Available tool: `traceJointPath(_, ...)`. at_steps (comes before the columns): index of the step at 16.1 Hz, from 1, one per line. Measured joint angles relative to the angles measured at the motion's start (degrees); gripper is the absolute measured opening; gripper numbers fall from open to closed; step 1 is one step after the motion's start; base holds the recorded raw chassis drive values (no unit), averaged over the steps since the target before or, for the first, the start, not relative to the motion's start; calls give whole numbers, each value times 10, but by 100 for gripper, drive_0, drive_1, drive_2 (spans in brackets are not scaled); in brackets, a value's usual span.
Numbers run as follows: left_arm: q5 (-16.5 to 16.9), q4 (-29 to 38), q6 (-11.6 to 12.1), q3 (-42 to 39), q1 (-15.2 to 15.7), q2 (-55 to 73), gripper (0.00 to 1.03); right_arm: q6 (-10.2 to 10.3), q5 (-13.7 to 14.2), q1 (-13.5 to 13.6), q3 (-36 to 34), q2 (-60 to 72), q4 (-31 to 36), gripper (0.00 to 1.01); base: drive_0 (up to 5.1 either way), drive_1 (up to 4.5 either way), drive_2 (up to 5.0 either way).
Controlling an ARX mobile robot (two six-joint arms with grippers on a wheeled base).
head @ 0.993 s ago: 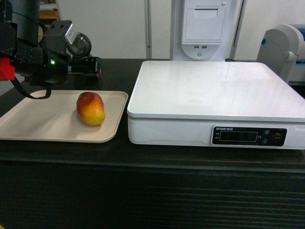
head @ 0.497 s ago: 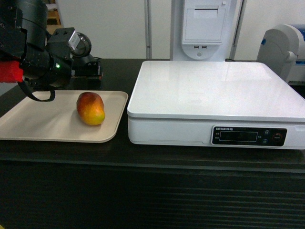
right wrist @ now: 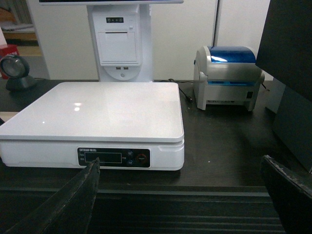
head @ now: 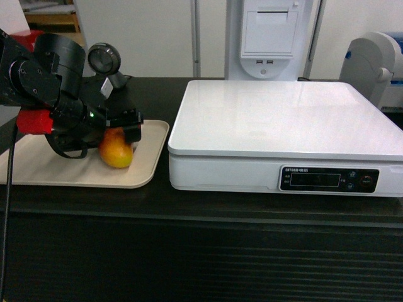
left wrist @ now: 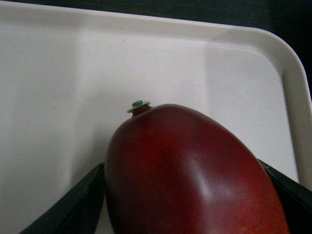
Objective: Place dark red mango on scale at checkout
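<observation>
Currently the left gripper straddles the dark red mango on the tray, jaws spread to either flank, contact unconfirmed, the fruit's long axis running out ahead between them, with the scale well to its right.

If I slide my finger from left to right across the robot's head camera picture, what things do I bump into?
Left gripper over the beige tray, fingers either side of the dark red mango → white scale → grey and blue printer at the far right.
</observation>
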Motion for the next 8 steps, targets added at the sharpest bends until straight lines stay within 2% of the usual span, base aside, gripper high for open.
traceJointPath(3,4,2,-4,0,-1,0,71,0,0,0,0,0,0,98,0,0,0)
traceJointPath(8,4,9,-4,-3,-3,0,69,0,0,0,0,0,0,98,0,0,0)
